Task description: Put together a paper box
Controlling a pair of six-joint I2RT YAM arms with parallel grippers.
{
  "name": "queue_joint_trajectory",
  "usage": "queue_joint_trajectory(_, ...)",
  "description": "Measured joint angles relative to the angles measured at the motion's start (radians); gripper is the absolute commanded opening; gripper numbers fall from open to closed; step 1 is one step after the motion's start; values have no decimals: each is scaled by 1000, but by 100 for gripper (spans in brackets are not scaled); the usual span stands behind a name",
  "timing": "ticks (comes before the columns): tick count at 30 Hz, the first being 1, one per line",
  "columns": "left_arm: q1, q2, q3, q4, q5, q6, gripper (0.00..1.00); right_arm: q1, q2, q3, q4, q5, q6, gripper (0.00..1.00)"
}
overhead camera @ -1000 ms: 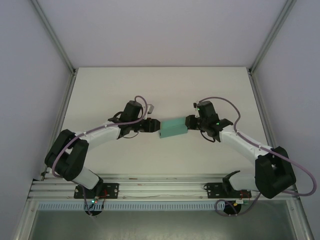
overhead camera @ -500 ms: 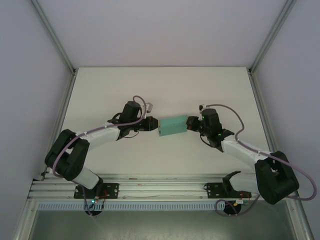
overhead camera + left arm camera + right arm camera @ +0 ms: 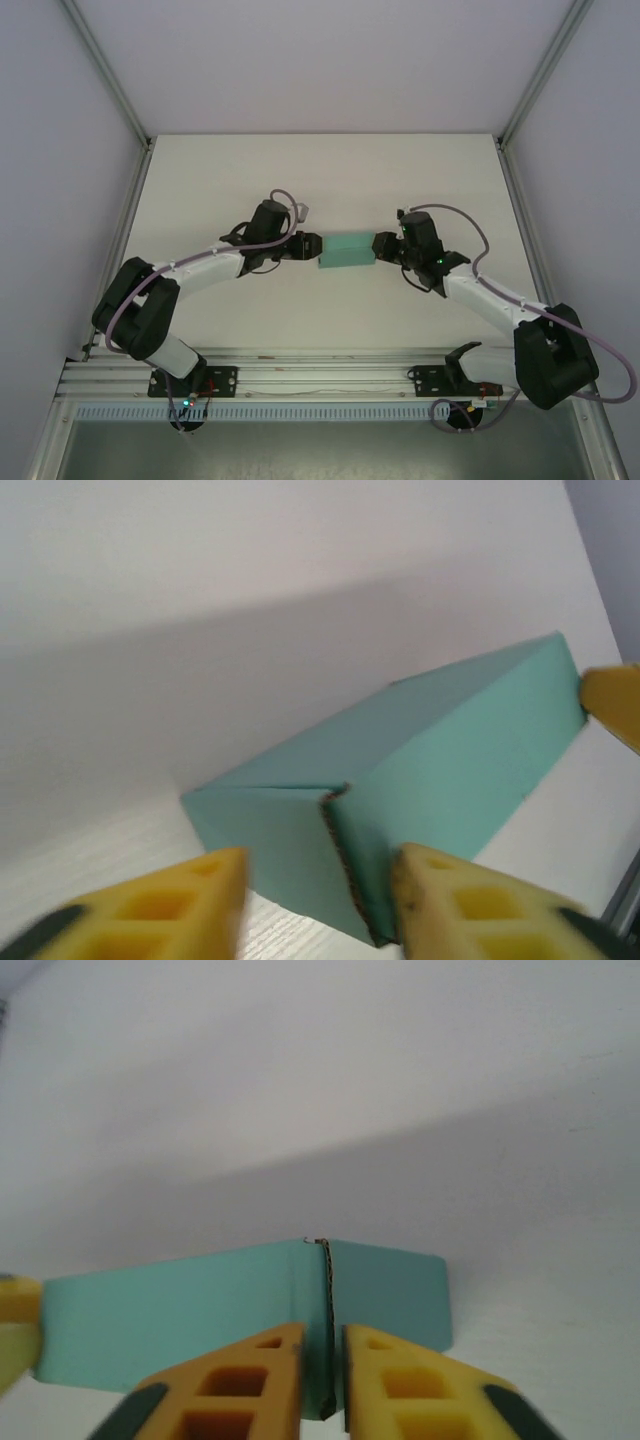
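The paper box (image 3: 346, 252) is a small teal-green rectangular box lying on the white table (image 3: 330, 180) between my two arms. My right gripper (image 3: 380, 246) holds its right end. In the right wrist view the yellow fingers (image 3: 240, 1380) are pinched on a card edge of the box (image 3: 180, 1310), and my right gripper (image 3: 323, 1370) is shut on it. My left gripper (image 3: 311, 247) is at the box's left end. In the left wrist view my left gripper (image 3: 320, 905) is open, the box's end face (image 3: 270, 830) lies between its fingers (image 3: 170, 910), and the right finger touches the box's corner.
Grey walls and aluminium frame posts (image 3: 110, 90) enclose the table on three sides. An aluminium rail (image 3: 320, 375) carrying both arm bases runs along the near edge. A yellow finger (image 3: 612, 700) of the other gripper shows at the box's far end in the left wrist view.
The box has swung from tilted to level and shifted slightly. The left gripper has moved right up to the box's left end. The right gripper has kept hold of the right end.
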Motion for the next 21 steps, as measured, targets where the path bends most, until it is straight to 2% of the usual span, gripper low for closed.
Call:
queue_joint_trajectory(2, -2, 2, 27, -52, -24, 8, 65, 2, 10, 42, -83, 16, -23, 37)
queue_joint_trajectory(4, -4, 7, 53, -94, -34, 22, 73, 6, 19, 80, -145, 27, -45, 38)
queue_joint_trajectory(5, -7, 11, 68, -113, -43, 26, 89, 10, 24, 100, -173, 34, -58, 42)
queue_joint_trajectory(6, -10, 13, 80, -130, -51, 34, 99, 13, 28, 117, -198, 41, -72, 47)
queue_joint_trajectory(11, -10, 14, 138, -193, -84, 56, 100, 15, 34, 196, -278, 70, -145, 62)
queue_joint_trajectory(13, -10, 11, 153, -205, -97, 63, 100, 15, 34, 220, -292, 76, -175, 64)
queue_joint_trajectory(16, -10, 7, 168, -223, -111, 77, 100, 15, 34, 248, -307, 76, -246, 76)
queue_joint_trajectory(21, -10, 7, 175, -232, -114, 84, 100, 15, 33, 271, -316, 10, -484, 96)
